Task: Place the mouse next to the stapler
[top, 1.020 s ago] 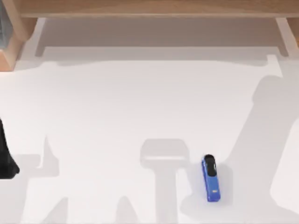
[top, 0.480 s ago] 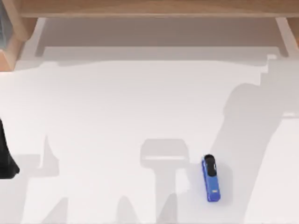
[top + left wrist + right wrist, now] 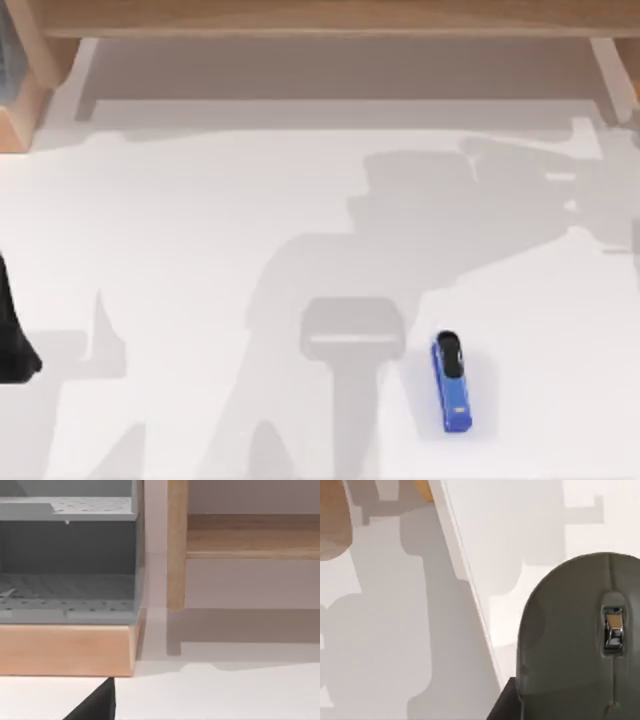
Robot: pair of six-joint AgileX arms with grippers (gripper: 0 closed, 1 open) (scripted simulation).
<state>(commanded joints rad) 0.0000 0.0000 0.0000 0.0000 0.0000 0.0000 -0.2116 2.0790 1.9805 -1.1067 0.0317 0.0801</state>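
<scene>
The blue stapler (image 3: 452, 383) lies on the white table toward the front right, its black end pointing to the back. The dark grey mouse (image 3: 575, 640) looms close in the right wrist view with its metal scroll wheel facing up, raised above the table's edge. My right gripper (image 3: 570, 711) is shut on the mouse, and one dark finger (image 3: 504, 704) shows at its side. My left arm (image 3: 12, 340) stays parked at the table's left edge.
A wooden shelf frame (image 3: 320, 15) runs along the back of the table. A grey perforated rack in a wooden base (image 3: 67, 580) stands at the back left beside a wooden post (image 3: 176, 545). A large arm shadow lies across the table's middle.
The right arm's shadow has swept from the right side leftward across the table's middle. The stapler and the left arm have not moved.
</scene>
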